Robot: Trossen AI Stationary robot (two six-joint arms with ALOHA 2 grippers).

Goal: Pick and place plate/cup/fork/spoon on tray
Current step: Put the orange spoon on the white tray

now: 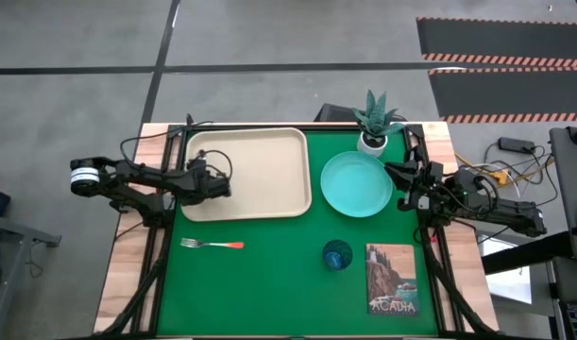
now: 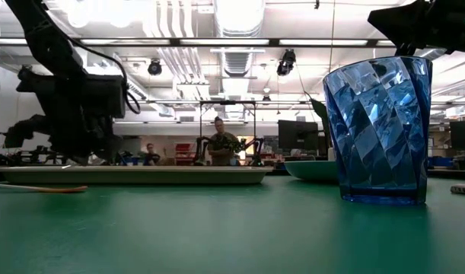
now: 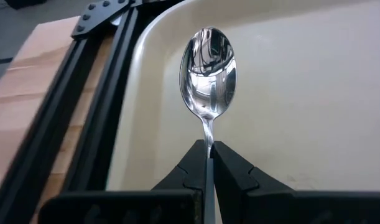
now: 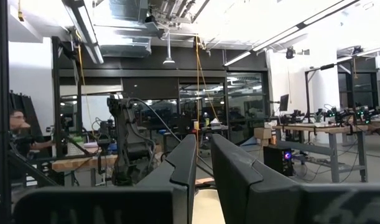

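step: left gripper (image 3: 208,163) is pinching the silver oval-bowled spoon (image 3: 209,78) over the beige plastic tray's (image 1: 269,175) left edge
next: probably lowering, letting go
right gripper (image 4: 203,163): idling by the table's right edge, fingers narrow, holding nothing

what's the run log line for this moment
left gripper: shut on spoon over tray | right gripper: by plate, holding nothing | fork, cup: on table

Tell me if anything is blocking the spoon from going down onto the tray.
Nothing visible is. The left hand is shut on the spoon, which already hangs over the tray's left part, and the beige floor under it looks bare.
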